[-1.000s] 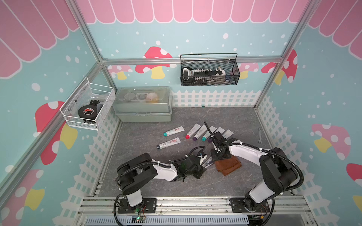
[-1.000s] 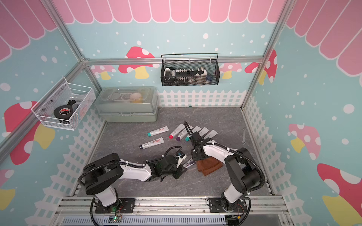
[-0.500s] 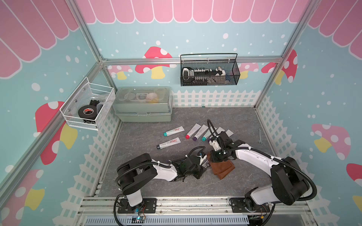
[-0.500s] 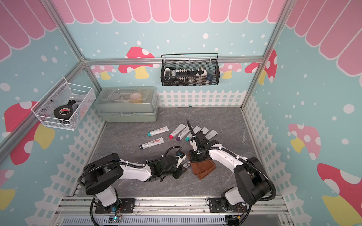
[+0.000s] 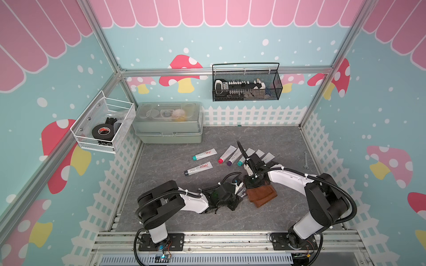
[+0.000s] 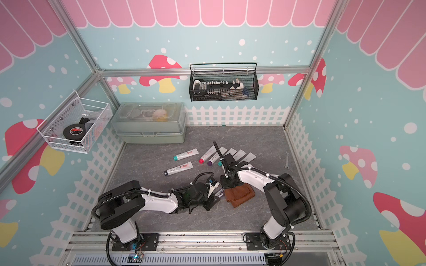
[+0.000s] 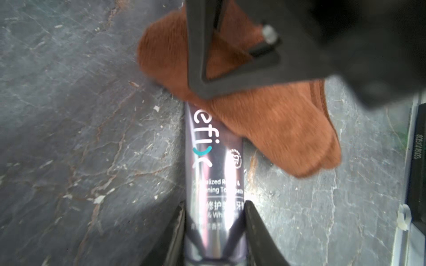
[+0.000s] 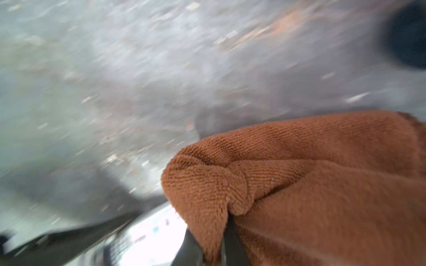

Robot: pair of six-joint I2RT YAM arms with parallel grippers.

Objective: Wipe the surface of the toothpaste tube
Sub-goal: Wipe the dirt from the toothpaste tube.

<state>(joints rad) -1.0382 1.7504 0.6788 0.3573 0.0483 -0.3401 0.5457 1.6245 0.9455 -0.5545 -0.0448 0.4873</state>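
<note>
Looking through the left wrist camera, I saw what the top views mostly hid: the left gripper (image 7: pixel 214 207) was clamped on the toothpaste tube (image 7: pixel 214 159), one finger on each side, with the tube lying flat on the grey table (image 7: pixel 80 138). The tube's far end ran under the brown cloth (image 7: pixel 276 129). Only the right wrist view showed the right gripper (image 8: pixel 212 241) closed, pinching a fold of that cloth. On the tube I read "efix", then "Toothpaste" and "Whi", plus Chinese characters washed out by glare. In both top views the tube showed only as a sliver between the two arms' ends. A loose tube (image 5: pixel 198 168) farther back carried "R·O". The right wrist picture was smeared, and a bright shape beneath the cloth was cut off, so I could not tell what it was.
</note>
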